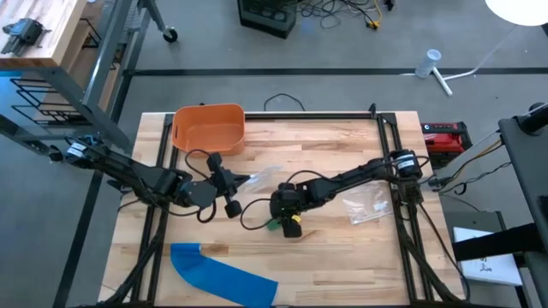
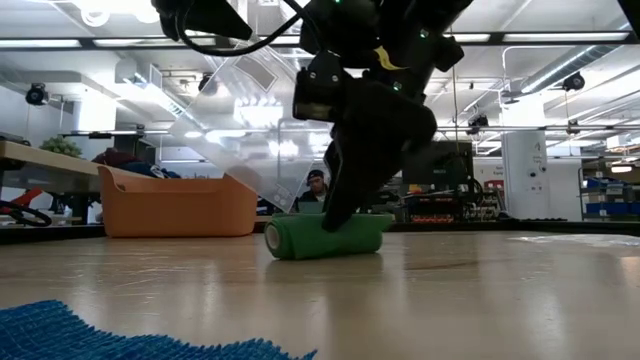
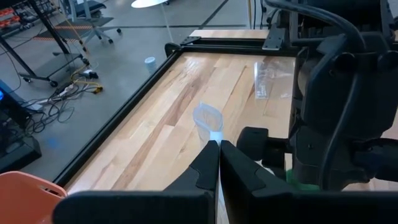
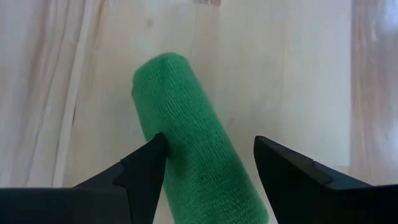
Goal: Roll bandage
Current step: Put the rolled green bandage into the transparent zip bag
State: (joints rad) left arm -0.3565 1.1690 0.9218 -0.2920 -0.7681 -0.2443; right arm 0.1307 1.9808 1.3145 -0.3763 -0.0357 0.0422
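Observation:
A green bandage roll (image 4: 186, 137) lies on its side on the wooden table (image 1: 342, 265), near the middle (image 2: 325, 237). My right gripper (image 4: 208, 146) stands open over it, pointing steeply down, one finger on each long side of the roll (image 1: 272, 225). My left gripper (image 3: 214, 146) hangs above the table left of centre (image 1: 242, 181), shut on a clear plastic wrapper (image 3: 208, 118). My left gripper pinches the clear wrapper's near edge (image 3: 213, 138) between its two fingertips. The fingers come almost level, from the table's left. The wrapper sticks out beyond them, lifted clear of the table (image 2: 240, 120). My right gripper has one finger (image 4: 149, 165) close against the roll's side; I cannot tell whether it touches.
An orange bin (image 1: 208, 127) stands at the far left. A blue mesh cloth (image 1: 223, 275) lies at the near left edge. Another clear plastic bag (image 1: 368, 205) lies on the right side. Black frame rails (image 1: 390, 145) run along the table's edges.

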